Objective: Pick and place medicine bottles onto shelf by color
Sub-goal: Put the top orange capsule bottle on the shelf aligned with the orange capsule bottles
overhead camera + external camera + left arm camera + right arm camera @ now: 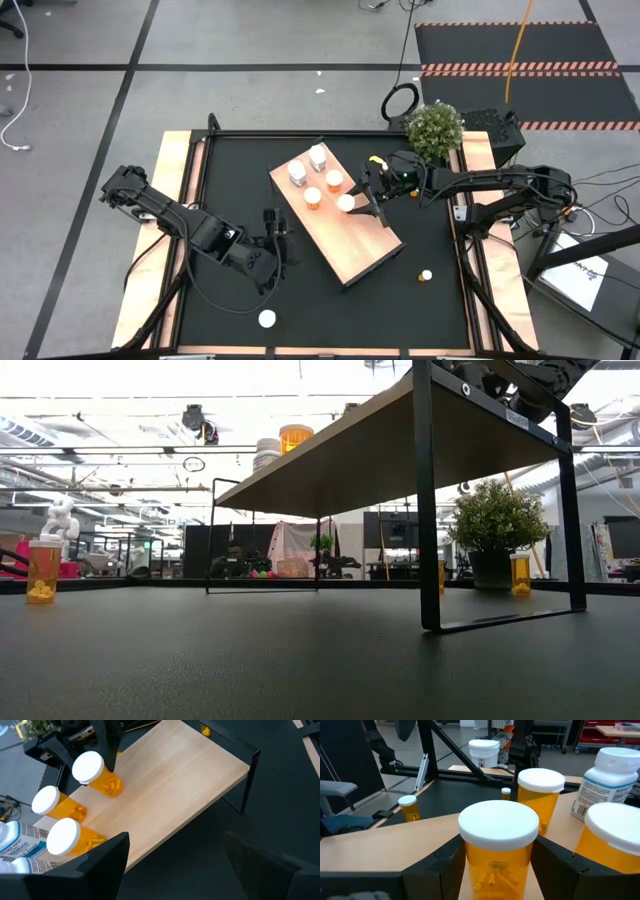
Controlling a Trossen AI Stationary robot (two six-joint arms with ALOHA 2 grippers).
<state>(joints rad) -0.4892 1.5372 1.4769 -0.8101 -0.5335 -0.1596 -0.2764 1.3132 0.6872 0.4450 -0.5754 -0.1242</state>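
Note:
The light-wood shelf (360, 245) stands aslant on black legs in the middle of the black table. At its far end stand two white medicine bottles (297, 172) and three orange white-capped ones (312, 197). My right gripper (358, 200) reaches in from the right and is shut on the orange bottle (498, 850) nearest the shelf's middle. My left gripper (185, 870) hovers open above the table just off the shelf's near-left edge, with nothing between its fingers. The low view shows the shelf (350, 455) from underneath. My right gripper pinches the orange bottle's body (475, 865), just below its white cap, between its two fingers (442, 870). The fingers come almost level from the table's right side. The bottle stands upright; whether its base (113, 789) rests on the shelf I cannot tell.
A white-capped bottle (267, 318) stands on the table near the front edge and a small orange one (426, 275) right of the shelf. A potted plant (435, 130) sits at the far right corner. The shelf's near-right half (190, 780) is bare wood.

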